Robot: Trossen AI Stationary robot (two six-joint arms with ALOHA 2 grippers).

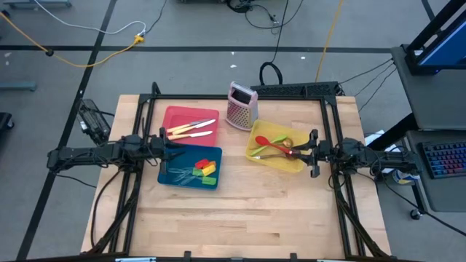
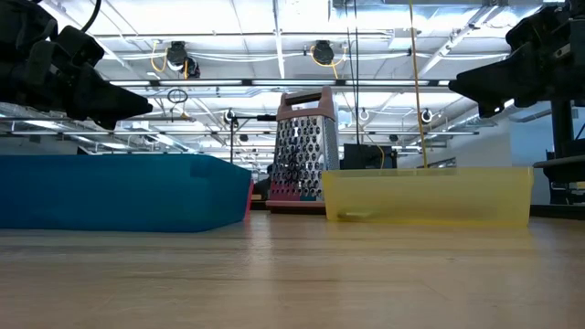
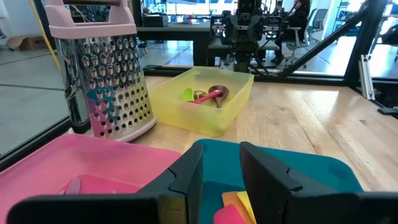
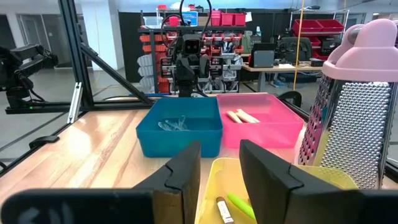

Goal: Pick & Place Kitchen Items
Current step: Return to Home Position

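Utensils sorted, nothing held.
Left gripper (image 1: 164, 150) and right gripper (image 1: 313, 153) hang with fingers parted; glossy spoons (image 1: 273, 143) lie in the translucent yellow bin (image 1: 285, 164) (perforated metal grater (image 1: 242, 106) beside it), knives (image 1: 193, 129) in the pink bin (image 1: 178, 115), spatulas (image 1: 207, 169) in the blue bin (image 1: 170, 176).

Upright pink-handled grater (image 1: 242, 106) on wooden table (image 1: 240, 225)
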